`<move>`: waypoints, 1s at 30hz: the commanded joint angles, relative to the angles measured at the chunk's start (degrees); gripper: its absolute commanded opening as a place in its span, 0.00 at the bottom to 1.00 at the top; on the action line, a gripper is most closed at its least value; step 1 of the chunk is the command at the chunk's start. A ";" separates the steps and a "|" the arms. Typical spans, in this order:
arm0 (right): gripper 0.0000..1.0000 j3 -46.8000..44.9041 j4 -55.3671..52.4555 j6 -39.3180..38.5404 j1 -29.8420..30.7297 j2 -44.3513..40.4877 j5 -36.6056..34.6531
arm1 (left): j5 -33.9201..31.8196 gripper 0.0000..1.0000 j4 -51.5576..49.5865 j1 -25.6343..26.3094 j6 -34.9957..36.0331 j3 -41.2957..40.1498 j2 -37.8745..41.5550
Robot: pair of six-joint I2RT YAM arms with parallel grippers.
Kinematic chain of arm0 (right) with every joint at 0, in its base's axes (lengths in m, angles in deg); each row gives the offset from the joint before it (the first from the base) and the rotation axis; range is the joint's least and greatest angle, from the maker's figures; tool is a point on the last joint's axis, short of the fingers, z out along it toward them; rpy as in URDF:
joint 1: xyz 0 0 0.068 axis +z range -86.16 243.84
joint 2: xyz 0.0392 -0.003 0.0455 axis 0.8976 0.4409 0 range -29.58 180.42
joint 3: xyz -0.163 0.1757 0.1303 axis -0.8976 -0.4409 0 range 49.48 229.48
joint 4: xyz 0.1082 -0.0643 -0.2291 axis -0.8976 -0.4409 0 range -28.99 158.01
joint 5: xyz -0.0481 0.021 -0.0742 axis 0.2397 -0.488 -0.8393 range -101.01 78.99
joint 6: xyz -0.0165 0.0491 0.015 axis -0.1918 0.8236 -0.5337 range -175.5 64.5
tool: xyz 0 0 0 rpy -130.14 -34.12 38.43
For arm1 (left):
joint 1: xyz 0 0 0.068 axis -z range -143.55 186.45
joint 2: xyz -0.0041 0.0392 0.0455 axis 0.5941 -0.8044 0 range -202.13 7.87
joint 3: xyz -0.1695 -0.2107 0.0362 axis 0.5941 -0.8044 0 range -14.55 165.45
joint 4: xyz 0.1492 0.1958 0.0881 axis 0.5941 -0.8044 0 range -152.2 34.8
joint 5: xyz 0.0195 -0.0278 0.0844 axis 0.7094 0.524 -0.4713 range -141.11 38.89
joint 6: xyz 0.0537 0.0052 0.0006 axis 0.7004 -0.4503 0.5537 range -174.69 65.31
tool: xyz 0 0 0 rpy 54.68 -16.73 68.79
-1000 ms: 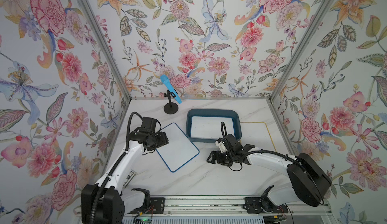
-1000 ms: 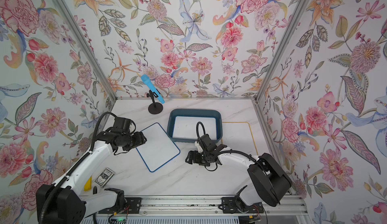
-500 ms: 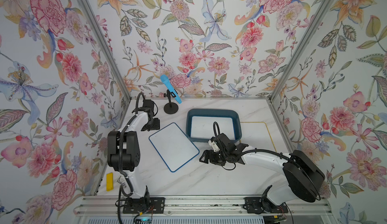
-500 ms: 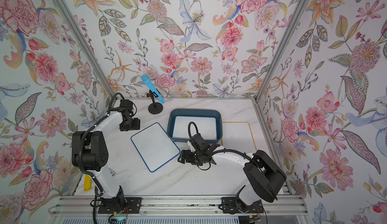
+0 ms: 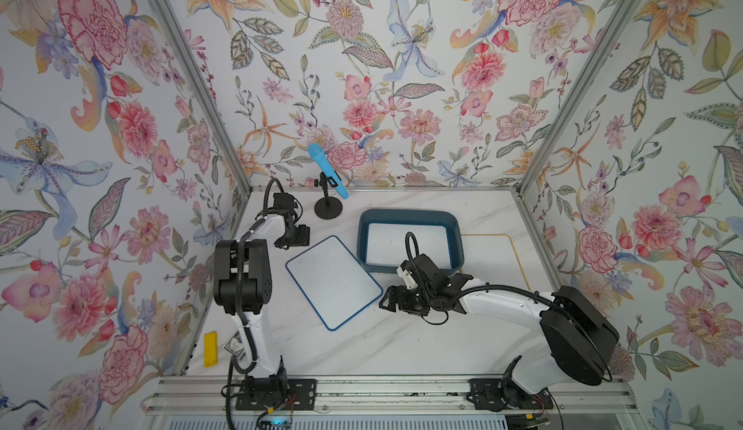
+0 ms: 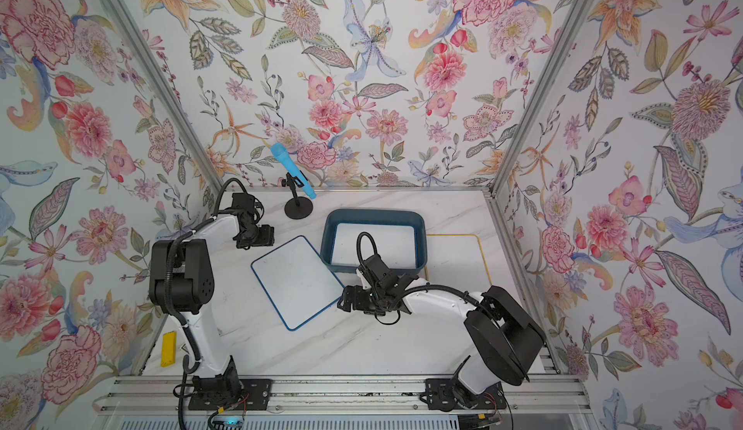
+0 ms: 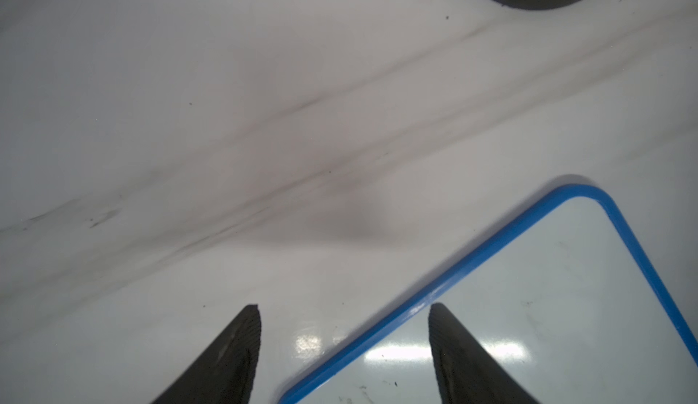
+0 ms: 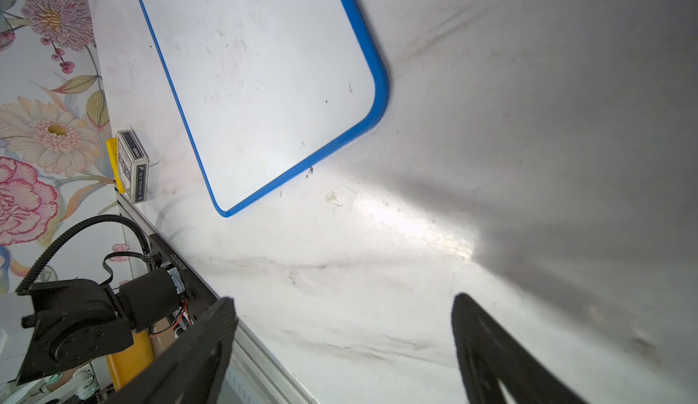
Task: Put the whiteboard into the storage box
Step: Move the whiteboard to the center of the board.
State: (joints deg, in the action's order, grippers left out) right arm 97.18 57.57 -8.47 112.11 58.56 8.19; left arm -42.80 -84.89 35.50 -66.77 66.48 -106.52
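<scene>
A blue-framed whiteboard [image 5: 333, 283] [image 6: 297, 283] lies flat and skewed on the marble table, left of the storage box [image 5: 408, 214] [image 6: 374, 214]. The box is a dark teal tray with a white panel [image 5: 406, 243] in its bottom. My left gripper [image 5: 299, 237] [image 6: 265, 237] [image 7: 343, 307] is open at the whiteboard's far left corner. In the left wrist view the blue frame of the whiteboard [image 7: 547, 307] runs between its fingers. My right gripper [image 5: 388, 299] [image 6: 345, 299] [image 8: 343, 300] is open just right of the whiteboard [image 8: 264, 81], holding nothing.
A blue microphone [image 5: 327, 170] on a black stand [image 5: 328, 209] stands at the back, behind the left gripper. A small card box [image 8: 132, 164] and a yellow block [image 5: 210, 347] sit at the table's left front edge. A yellow outline [image 5: 502, 255] marks the table right of the box.
My left arm has come down, and its gripper has moved from the whiteboard's left edge back to its far corner. My right gripper has slid left toward the whiteboard. The whiteboard has barely moved.
</scene>
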 commanded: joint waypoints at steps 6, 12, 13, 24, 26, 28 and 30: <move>0.90 1.00 -1.86 0.34 0.95 -2.26 -1.67 | 8.61 0.72 4.70 -0.31 -3.47 -8.68 0.84; 0.90 -0.96 -1.84 0.32 1.17 -4.96 -2.65 | 13.55 0.72 8.52 -0.30 -7.77 -17.38 6.31; 0.90 -1.30 -1.78 0.29 1.18 -5.36 -2.77 | 14.18 0.72 8.66 -0.21 -8.64 -19.16 7.68; 0.91 -6.84 -1.64 -0.41 2.49 -8.49 -1.44 | 21.89 0.73 11.73 0.38 -21.24 -37.29 22.67; 0.92 -9.65 -1.65 0.62 2.41 -10.46 -0.47 | 20.71 0.73 10.85 1.30 -22.45 -39.40 25.68; 0.92 -12.93 -1.62 2.08 2.28 -13.23 0.19 | 18.68 0.73 9.58 2.37 -23.40 -41.02 28.09; 0.93 -15.38 -1.46 2.62 1.97 -15.16 0.16 | 18.71 0.73 9.95 3.12 -25.01 -42.60 29.55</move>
State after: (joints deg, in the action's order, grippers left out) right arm 84.35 56.68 -7.77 114.34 45.95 7.64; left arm -23.91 -71.28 37.42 -87.44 26.38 -78.43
